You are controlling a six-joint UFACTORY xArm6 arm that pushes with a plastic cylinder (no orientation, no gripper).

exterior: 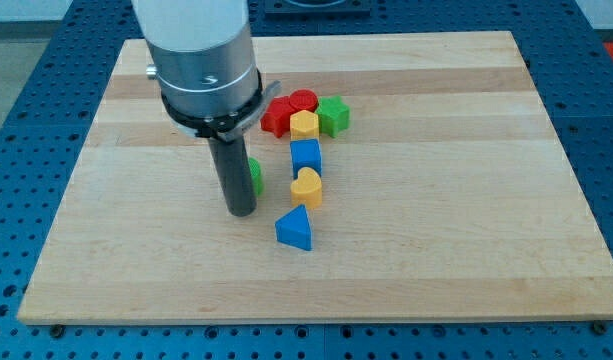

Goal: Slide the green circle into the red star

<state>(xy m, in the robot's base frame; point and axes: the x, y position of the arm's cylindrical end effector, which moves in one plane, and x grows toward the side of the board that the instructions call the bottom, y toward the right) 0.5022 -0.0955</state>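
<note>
The green circle (256,177) is mostly hidden behind my rod; only its right edge shows. My tip (241,213) rests on the board, touching or just in front of the circle at its lower left. The red star (277,117) lies above and a little right of the circle, at the left end of a cluster of blocks. I cannot tell whether the rod presses on the circle.
Beside the red star are another red block (303,99), a yellow block (304,125) and a green star-like block (334,116). Below them run a blue block (305,155), a yellow heart (307,187) and a blue triangle (295,229). All lie on the wooden board (466,200).
</note>
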